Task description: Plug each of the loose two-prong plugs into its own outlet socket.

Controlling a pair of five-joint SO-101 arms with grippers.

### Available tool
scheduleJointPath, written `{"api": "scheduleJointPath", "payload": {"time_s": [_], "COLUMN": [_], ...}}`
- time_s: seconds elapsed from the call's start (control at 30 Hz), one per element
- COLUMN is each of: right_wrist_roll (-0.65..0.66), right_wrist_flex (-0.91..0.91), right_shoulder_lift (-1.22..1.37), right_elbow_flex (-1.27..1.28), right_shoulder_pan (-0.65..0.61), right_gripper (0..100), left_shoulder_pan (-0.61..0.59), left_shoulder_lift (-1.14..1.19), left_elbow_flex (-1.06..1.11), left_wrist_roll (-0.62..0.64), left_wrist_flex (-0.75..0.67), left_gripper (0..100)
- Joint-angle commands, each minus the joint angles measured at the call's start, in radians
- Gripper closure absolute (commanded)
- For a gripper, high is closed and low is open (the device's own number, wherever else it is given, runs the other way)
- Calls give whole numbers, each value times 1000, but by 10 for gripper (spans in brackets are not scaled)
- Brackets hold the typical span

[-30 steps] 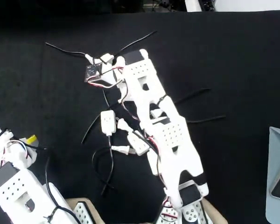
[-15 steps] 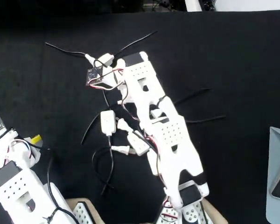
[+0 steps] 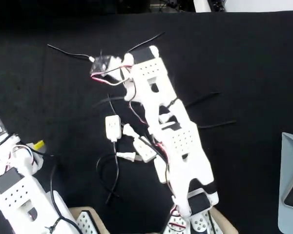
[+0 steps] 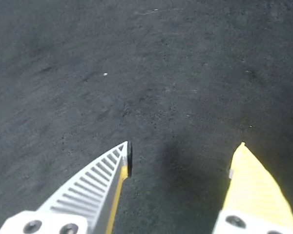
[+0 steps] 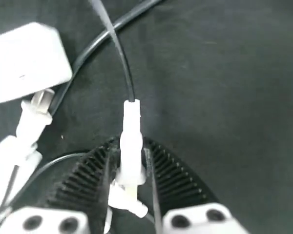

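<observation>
1. Looking through the right wrist view, I find the right tool (image 5: pixel 130 151) clenched on a white two-prong plug (image 5: pixel 130 127), with the plug's black cord (image 5: pixel 118 53) running out ahead of the fingers.
2. On the high view, that tool (image 3: pixel 103 68) sits close to the white outlet socket (image 3: pixel 112 127), on its far side from the arm bases.
3. A second plug (image 3: pixel 128 130) lies just beside the outlet socket, toward the right arm.
4. A third plug (image 3: pixel 127 156) lies near the outlet socket, on its side toward the arm bases.
5. A second socket (image 3: pixel 145 149) rests near the outlet socket, at the right arm's edge.
6. My left tool (image 4: pixel 180 158) is released, jaws spread over bare black bench (image 4: pixel 136 73), well apart from the outlet socket.
</observation>
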Motion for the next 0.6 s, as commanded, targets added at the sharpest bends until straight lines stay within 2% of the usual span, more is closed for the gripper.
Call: {"api": "scheduleJointPath", "payload": {"time_s": [0.0, 0.3, 0.47, 0.57], "right_wrist_roll": [-135, -396, -474, -519], "right_wrist_flex": [38, 41, 40, 35], "right_shoulder_lift": [-143, -340, -481, -581], "right_elbow_flex": [-61, -30, 179, 346], "right_shoulder_pan": [18, 23, 2, -14], "right_gripper": [987, 987, 987, 987], "left_shoulder_pan": [62, 173, 231, 243], "left_shoulder_lift": [-12, -12, -12, -12], "left_elbow_flex": [-13, -79, -116, -114], "left_wrist_roll": [-6, -3, -2, 49], "left_wrist_flex": [-21, -15, -14, -15], "left_gripper": [675, 675, 675, 675]}}
